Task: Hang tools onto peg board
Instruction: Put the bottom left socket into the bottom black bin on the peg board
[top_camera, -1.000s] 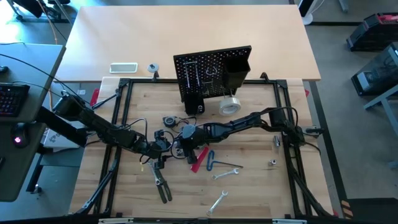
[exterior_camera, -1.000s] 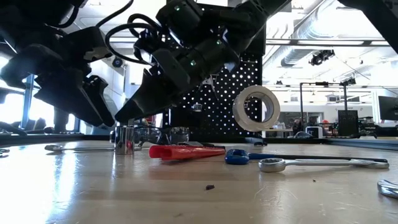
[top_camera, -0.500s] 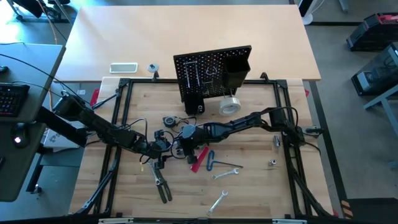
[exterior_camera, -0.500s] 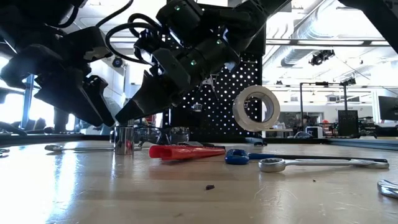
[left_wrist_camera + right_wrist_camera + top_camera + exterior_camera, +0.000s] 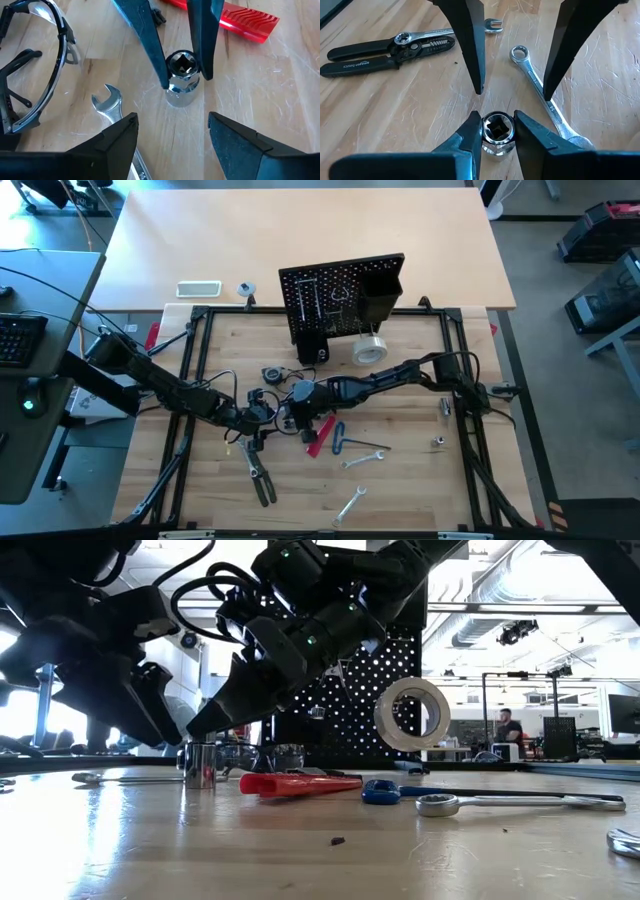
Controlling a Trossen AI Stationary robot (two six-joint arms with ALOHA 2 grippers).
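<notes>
The right gripper's (image 5: pixel 497 131) two dark fingers (image 5: pixel 465 140) were closed against the sides of a small silver socket (image 5: pixel 497 131) that stood upright on the wooden table (image 5: pixel 400 500), its square drive hole facing up. The left wrist view showed the same pinch from the other side: the right arm's slim fingertips pressed on either flank of the socket (image 5: pixel 182 74), with the red-handled cutter (image 5: pixel 235 17) lying just beyond.

The left gripper (image 5: pixel 172 132) hung just beside the socket with its fingers (image 5: pixel 117 132) spread wide and holding nothing (it touched no tool). In the low view the socket (image 5: pixel 200 766) sat on the tabletop between the two dark grippers.

Around them lay other tools: a silver open-end wrench (image 5: pixel 112 100) near the socket, a ring wrench (image 5: pixel 535 82) beside it, and black-handled pliers (image 5: pixel 380 52) farther off with another wrench alongside. A blue-handled tool (image 5: pixel 385 792) lay next to the cutter.

Seen from above, both arms met near the table's middle. Behind them stood the peg board (image 5: pixel 345 300), upright, with hex keys (image 5: pixel 310 302) on its hooks, a black bin at one side, and the pale tape roll (image 5: pixel 369 349) hanging at its lower edge.
</notes>
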